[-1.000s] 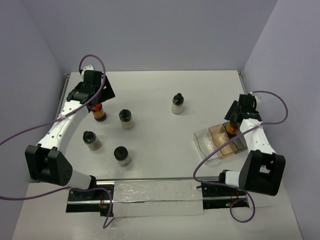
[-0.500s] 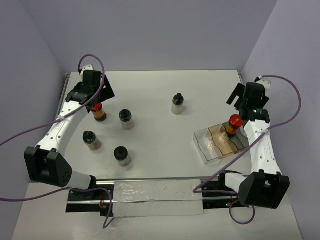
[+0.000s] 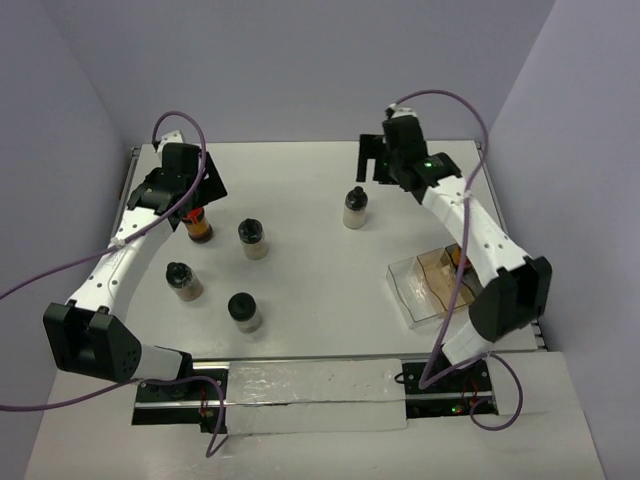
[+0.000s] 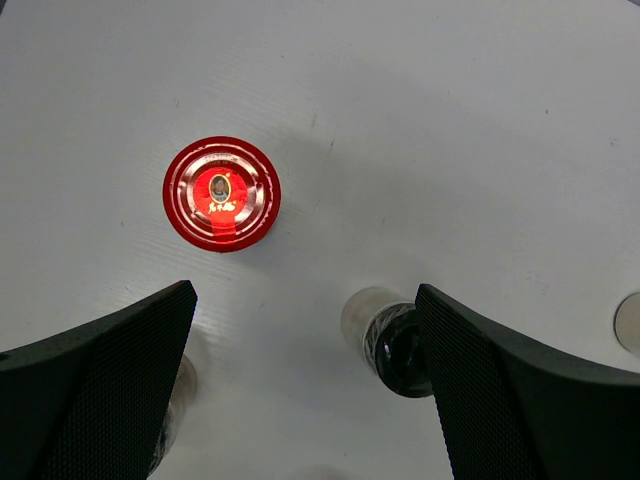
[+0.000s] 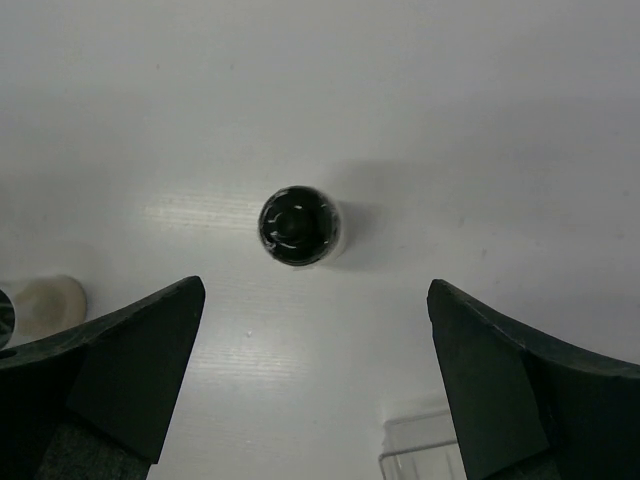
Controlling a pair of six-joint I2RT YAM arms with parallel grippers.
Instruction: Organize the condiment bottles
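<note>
A red-capped bottle (image 3: 199,223) stands at the far left. My left gripper (image 3: 188,192) hovers open just above and behind it. In the left wrist view its red cap (image 4: 221,193) lies ahead of the open gripper (image 4: 305,400), not between the fingers. Three black-capped bottles stand left of centre: one (image 3: 253,238), one (image 3: 182,280) and one (image 3: 244,311). A fourth black-capped bottle (image 3: 354,208) stands far centre. My right gripper (image 3: 376,162) is open and empty above it; its cap (image 5: 299,226) shows ahead of the gripper (image 5: 315,400). The second red-capped bottle (image 3: 459,260) stands in the tray, partly hidden by my right arm.
The clear plastic tray (image 3: 415,290) sits at the right near my right arm's base; its corner (image 5: 425,452) shows in the right wrist view. A black-capped bottle (image 4: 398,345) stands close to the left gripper's right finger. Purple cables loop off both arms.
My right gripper has left the red-capped bottle standing in the tray and swung up and left to above the far black-capped bottle. The left gripper has barely moved.
</note>
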